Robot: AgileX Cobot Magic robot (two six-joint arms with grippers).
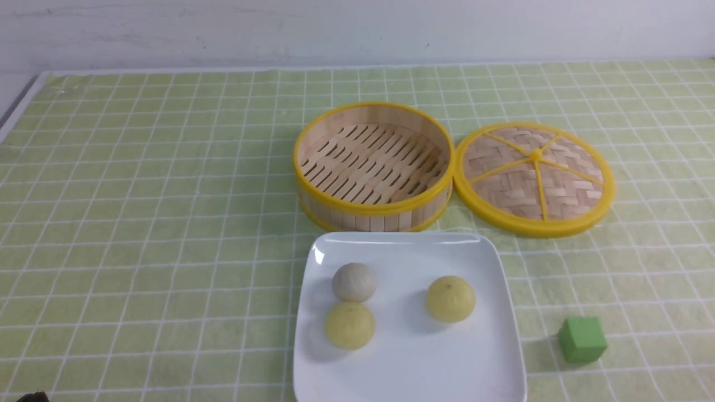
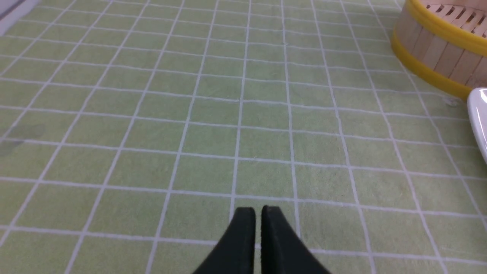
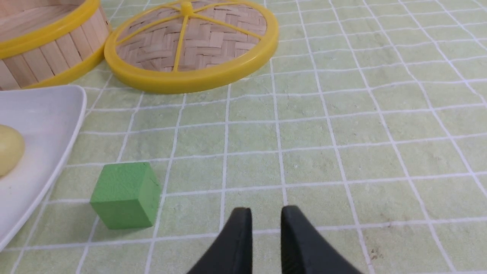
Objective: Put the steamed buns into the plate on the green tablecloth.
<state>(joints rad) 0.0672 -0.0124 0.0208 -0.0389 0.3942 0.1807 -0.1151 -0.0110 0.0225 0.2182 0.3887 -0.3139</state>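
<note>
Both grippers empty above the cloth [image 2: 152,114]

A thin slit is kept by the left gripper [image 2: 258,213]; the right gripper [image 3: 265,215] is parted slightly wider, nothing held, cube [image 3: 125,195] beside it.

No legible text, labels, brand marks, numbers or signs in any view. Surfaces checked: white square plate [image 1: 505,312], bamboo steamer [image 1: 373,165], woven lid [image 1: 534,177], green cube [image 1: 582,339] and checked tablecloth [image 1: 139,223]; all are unmarked, the cloth bearing only its white grid.
</note>
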